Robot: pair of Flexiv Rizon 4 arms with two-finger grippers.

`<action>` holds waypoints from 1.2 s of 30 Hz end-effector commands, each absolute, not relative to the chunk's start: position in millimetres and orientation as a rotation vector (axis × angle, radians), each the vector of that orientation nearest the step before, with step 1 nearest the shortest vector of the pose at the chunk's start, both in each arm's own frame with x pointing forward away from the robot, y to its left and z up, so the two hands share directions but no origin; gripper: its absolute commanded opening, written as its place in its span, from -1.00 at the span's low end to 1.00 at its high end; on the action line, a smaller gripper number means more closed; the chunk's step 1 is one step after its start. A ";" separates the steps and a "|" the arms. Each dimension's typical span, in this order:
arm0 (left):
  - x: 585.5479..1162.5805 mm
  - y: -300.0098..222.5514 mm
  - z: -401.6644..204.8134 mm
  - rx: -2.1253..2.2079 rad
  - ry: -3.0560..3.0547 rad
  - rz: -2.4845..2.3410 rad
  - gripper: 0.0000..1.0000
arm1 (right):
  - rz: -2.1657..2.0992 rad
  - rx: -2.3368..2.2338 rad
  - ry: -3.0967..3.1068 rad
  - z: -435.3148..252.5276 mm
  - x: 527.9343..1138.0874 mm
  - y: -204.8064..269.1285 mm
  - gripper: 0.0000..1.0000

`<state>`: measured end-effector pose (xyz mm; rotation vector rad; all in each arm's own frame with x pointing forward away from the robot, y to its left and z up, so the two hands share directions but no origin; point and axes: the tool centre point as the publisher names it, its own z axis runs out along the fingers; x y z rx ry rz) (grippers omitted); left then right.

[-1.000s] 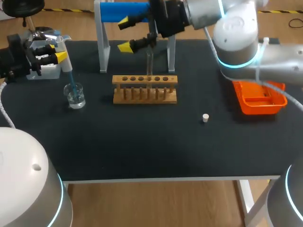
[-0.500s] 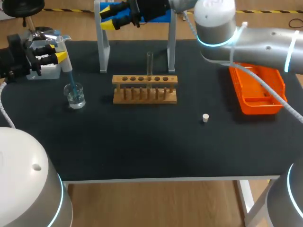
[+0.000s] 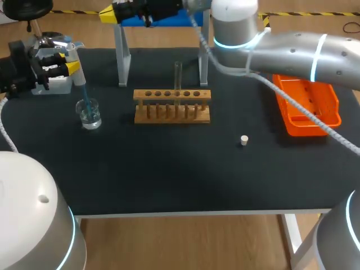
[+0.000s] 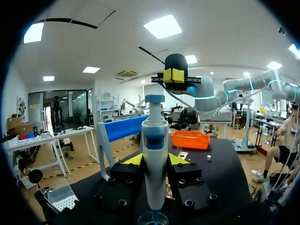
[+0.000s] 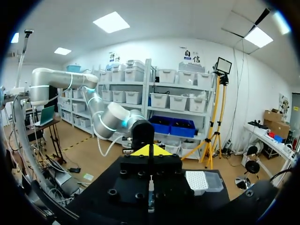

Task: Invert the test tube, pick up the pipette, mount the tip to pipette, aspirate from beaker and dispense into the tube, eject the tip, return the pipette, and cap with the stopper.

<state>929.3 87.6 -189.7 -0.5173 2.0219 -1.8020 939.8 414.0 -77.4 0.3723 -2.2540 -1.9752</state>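
Now the left gripper hugs the pipette in the beaker, right gripper pinched empty; a bump could spill water

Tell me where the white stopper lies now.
In the head view, the stopper lies on the black table, right of the wooden rack and near the orange tray.

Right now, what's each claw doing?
Left claw: closed on the pipette.
Right claw: closed, nothing in it.
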 end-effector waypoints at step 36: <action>929.3 87.9 -190.2 -0.515 2.020 -1.803 -1.00 | -1.978 0.405 -2.030 -98.8 917.8 500.7 -1.00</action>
